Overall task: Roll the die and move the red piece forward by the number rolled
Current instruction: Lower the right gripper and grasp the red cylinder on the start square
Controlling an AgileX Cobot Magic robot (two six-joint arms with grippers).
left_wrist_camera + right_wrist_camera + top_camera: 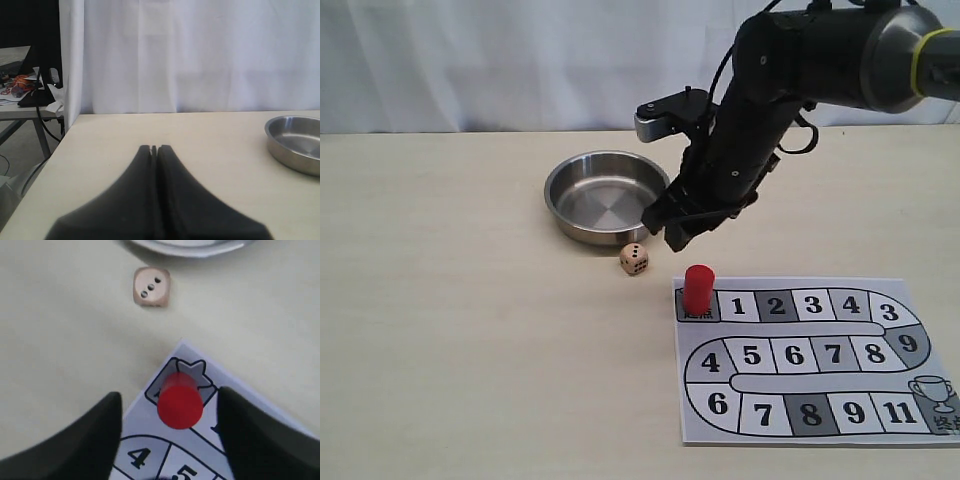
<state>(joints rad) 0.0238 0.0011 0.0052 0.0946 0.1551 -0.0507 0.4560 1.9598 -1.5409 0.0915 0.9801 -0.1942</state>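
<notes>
The die (634,259) lies on the table just in front of the steel bowl (605,195); the face towards the right wrist camera shows three pips (151,286). The red piece (698,289) stands upright on the grey start square at the corner of the paper board (794,354). My right gripper (671,228) hangs open a little above and behind the piece. In the right wrist view the red piece (180,400) sits between the spread fingers of that gripper (170,399), touching neither. My left gripper (154,148) is shut on nothing, high over bare table.
The board's numbered track (137,457) runs right from the start square, then snakes down to a trophy square (935,395). The bowl's rim (295,142) shows to the side of my left gripper. A white curtain (520,60) backs the table.
</notes>
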